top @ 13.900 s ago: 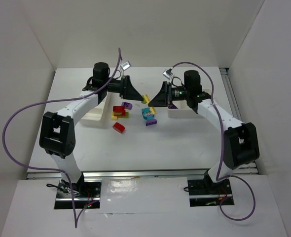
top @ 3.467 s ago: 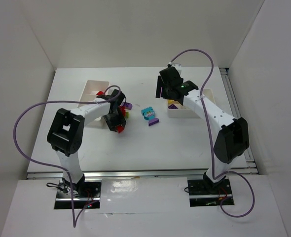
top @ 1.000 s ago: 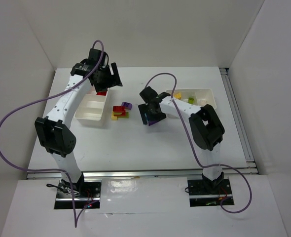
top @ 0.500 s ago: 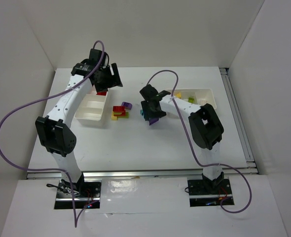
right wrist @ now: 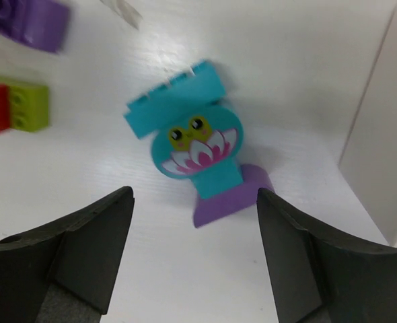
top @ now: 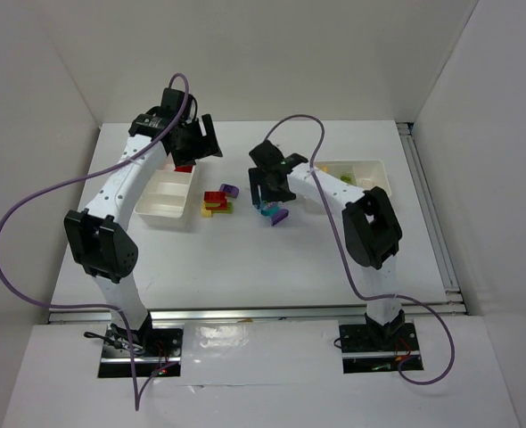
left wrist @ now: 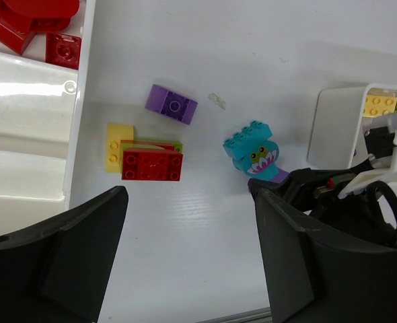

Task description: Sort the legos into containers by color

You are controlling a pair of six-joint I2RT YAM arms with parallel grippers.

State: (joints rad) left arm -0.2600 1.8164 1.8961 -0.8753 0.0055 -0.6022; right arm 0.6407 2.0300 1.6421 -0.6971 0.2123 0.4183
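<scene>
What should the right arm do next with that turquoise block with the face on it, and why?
Probably lower the open right pincer and close on the cyan plastic brick with a printed face: it lies on the white table, centred between the fingers, ungripped, against a small purple brick.

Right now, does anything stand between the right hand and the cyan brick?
Nothing visible does. The right hand hangs open over the cyan brick, which lies between its fingers in the wrist view. A purple piece lies against the brick's lower end.

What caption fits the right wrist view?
Open right end effector over cyan frog-face brick touching a purple brick.
</scene>
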